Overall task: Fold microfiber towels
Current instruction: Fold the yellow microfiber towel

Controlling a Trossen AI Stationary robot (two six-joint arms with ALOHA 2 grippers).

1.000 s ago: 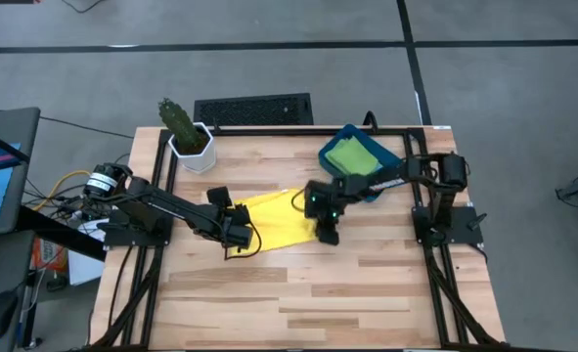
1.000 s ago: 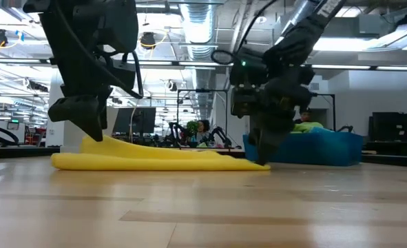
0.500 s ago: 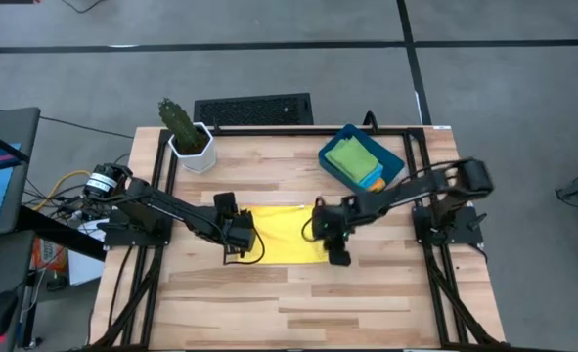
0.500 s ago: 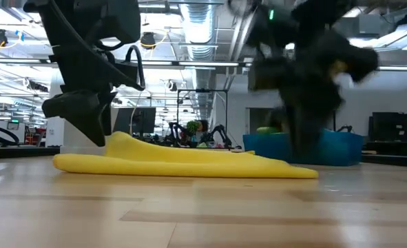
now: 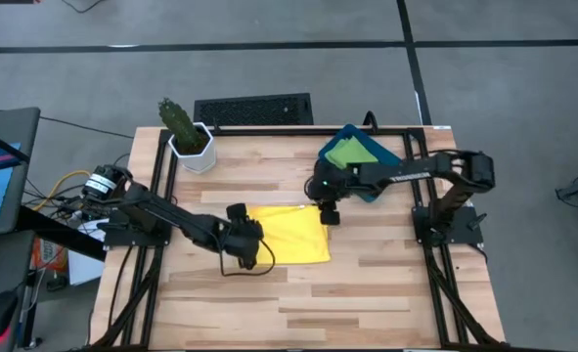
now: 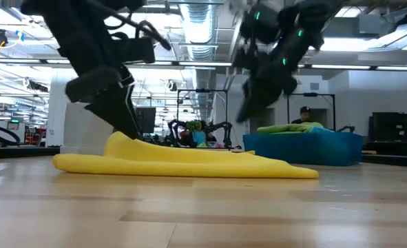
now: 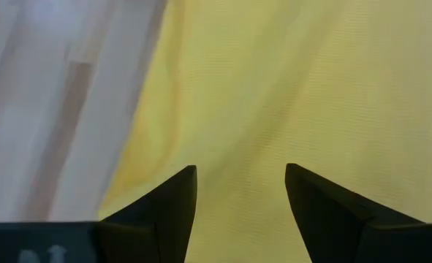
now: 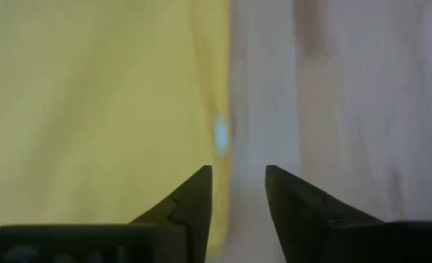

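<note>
The yellow towel (image 5: pixel 289 235) lies folded into a rectangle mid-table, flat except for a low hump (image 6: pixel 124 143) at its left end. My left gripper (image 5: pixel 252 242) is open, slanting down over that left end, its fingers astride yellow cloth (image 7: pixel 241 109). My right gripper (image 5: pixel 329 215) hangs open above the towel's far right corner, clear of the cloth (image 6: pixel 248 110); beneath it are the towel's right edge (image 8: pixel 219 109) and bare wood. A green towel (image 5: pixel 347 154) lies in the teal bin (image 5: pixel 384 168). My left gripper comes at the towel's left end slanting down from the table's left, fingers open. Its fingertips (image 6: pixel 133 131) reach the hump's top in the low view. Whether they touch the cloth, I cannot tell.
The teal bin (image 6: pixel 306 148) stands at the far right, just behind my right arm. A potted cactus (image 5: pixel 184 132) stands at the far left corner, a black slatted object (image 5: pixel 252 110) beyond the far edge. Bare wood spreads along the near half of the table.
My right gripper first went down toward the near edge at the towel's right end, drawing that end out longer, then rose clear and pulled back toward the far edge. The towel went from a skewed shape to a rectangle. My left gripper shifted right onto the towel's left end and tipped.
</note>
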